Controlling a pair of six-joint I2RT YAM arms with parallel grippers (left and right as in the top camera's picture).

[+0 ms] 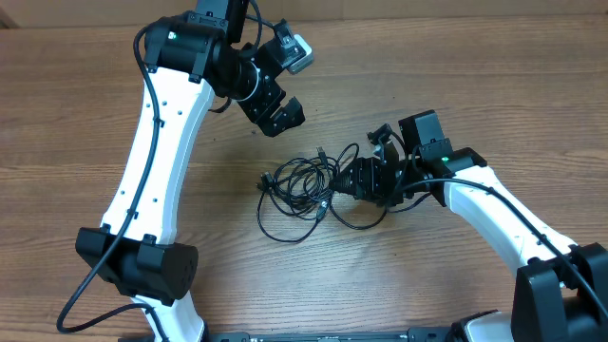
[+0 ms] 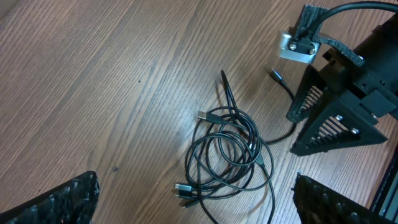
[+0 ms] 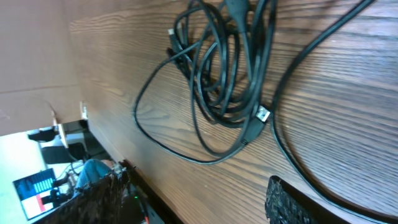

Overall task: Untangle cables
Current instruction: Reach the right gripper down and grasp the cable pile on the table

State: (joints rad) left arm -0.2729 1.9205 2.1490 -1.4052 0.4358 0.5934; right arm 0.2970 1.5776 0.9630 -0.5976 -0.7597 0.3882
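Wood-grain worktop. Left jaws spread, hovering at 12 o'clock of the cables; right jaws spread, pinching nothing, low at their 3 o'clock edge. Cables lie knotted mid-worktop. Step, as I judge: first grasp. Next: pinch one outer loop or plug and draw it outward.

Left arm: white link rises from base at near-left, bends at dark elbow on far side, wrist turns right and angles downward toward centre. Left gripper: held high, pointing down and right, fingers spread wide, one in each lower corner of own wrist view.

Right arm: white link reaches from near-right corner up and left toward centre, wrist low. Right gripper: points left, held low, fingers apart with clear gap between them.
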